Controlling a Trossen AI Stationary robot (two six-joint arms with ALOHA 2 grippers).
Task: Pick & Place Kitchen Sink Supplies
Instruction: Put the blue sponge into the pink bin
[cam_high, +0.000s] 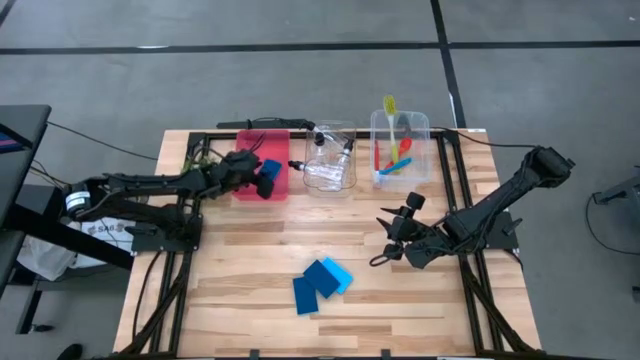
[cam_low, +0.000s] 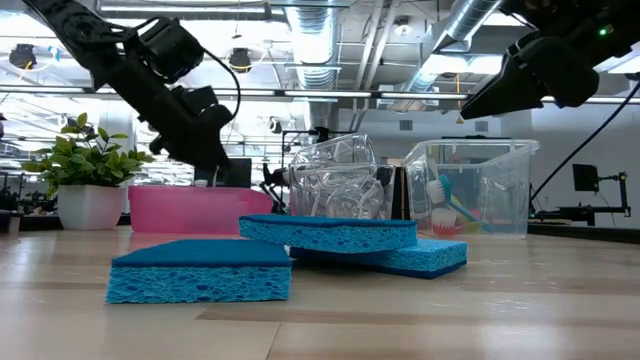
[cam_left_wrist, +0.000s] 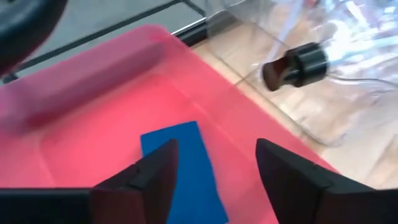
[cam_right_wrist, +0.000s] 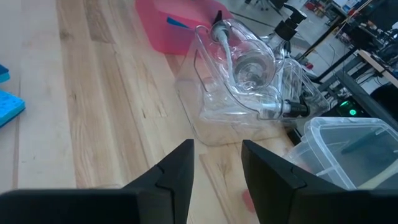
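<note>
The left hand (cam_left_wrist: 211, 180) hangs over the red tray (cam_left_wrist: 93, 124) with its fingers apart. A blue sponge (cam_left_wrist: 183, 168) lies flat in the tray, right under the fingers. Three more sponges (cam_high: 320, 283) lie in a pile on the counter (cam_high: 240, 260). The right hand (cam_high: 392, 238) waits above the counter with its fingers a little apart, holding nothing.

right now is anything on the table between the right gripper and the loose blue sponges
Nothing visible. In the high view only bare table lies between the right gripper, open and empty, and the three blue sponges.
</note>
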